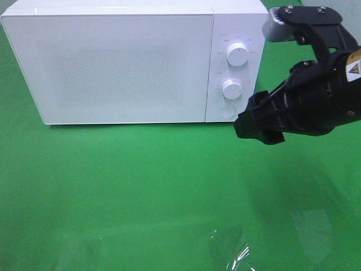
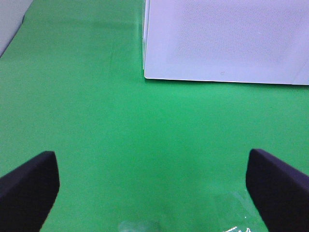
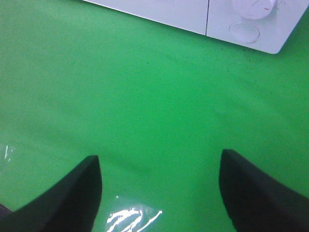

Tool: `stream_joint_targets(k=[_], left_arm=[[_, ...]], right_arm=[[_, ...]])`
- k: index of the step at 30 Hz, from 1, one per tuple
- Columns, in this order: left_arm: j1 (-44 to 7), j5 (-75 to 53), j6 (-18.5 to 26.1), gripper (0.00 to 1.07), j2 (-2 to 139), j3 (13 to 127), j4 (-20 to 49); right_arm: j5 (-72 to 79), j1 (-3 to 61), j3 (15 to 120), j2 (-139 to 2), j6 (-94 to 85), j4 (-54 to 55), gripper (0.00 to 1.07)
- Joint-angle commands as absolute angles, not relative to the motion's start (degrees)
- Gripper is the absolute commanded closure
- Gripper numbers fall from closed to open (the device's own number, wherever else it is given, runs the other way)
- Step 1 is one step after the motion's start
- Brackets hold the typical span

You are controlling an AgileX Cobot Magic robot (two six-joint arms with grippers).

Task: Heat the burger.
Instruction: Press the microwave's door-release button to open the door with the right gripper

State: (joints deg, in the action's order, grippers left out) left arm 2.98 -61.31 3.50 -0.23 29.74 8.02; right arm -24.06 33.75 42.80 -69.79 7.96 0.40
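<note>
Firstly, left hand: seen only by its own wrist camera; its two dark fingers stand wide apart with only green cloth between them, and it holds nothing.
Worktop: covered in bright green cloth, which fills most of every view.
Microwave: a white box at the back of the worktop, left of centre in the high view, standing flat on the cloth. The left wrist camera sees its lower front corner ahead of the left hand, well apart from it.
Door: shut, with a pale speckled window. Nothing can be made out behind it.
Burger: not visible in any view, so where it lies cannot be told.
Upper knob: round and white, on the panel to the right of the door.
Lower knob: a smaller white dial just beneath the upper one.
Round button: at the foot of the panel, below the lower knob, also seen by the right wrist camera.
Clear film: a crinkled, shiny patch lying on the cloth near the front edge, right of centre.
Right hand: black, reaching in from the right and hanging over the cloth just beside the microwave's lower right corner. Its fingers are spread fairly wide, with nothing held between them.
</note>
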Motion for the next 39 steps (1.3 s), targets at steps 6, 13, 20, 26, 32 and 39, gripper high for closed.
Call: stream_joint_targets(k=[6, 13, 20, 26, 32, 39], left_arm=[[3.0, -61.2, 3.6, 0.10, -0.6, 29.6, 8.3], [3.0, -61.2, 3.6, 0.10, -0.6, 29.6, 8.3], [3.0, -61.2, 3.6, 0.10, -0.6, 29.6, 8.3], [3.0, -61.2, 3.6, 0.10, -0.6, 29.6, 8.3], [3.0, -61.2, 3.6, 0.10, -0.6, 29.6, 8.3], [3.0, -61.2, 3.6, 0.10, -0.6, 29.6, 8.3]], right_arm=[[-34.2, 33.6, 43.2, -62.8, 7.6, 0.0, 0.40], [-40.9, 33.6, 43.1, -57.5, 7.6, 0.0, 0.40], [-44.2, 33.5, 43.1, -50.1, 7.4, -1.5, 0.40], [-47.4, 31.6, 40.9, -45.1, 7.7, -2.8, 0.40], [-49.0, 20.9, 36.2, -38.0, 7.7, -2.6, 0.40], [-49.1, 10.0, 32.4, -27.1, 7.3, -2.9, 0.40]])
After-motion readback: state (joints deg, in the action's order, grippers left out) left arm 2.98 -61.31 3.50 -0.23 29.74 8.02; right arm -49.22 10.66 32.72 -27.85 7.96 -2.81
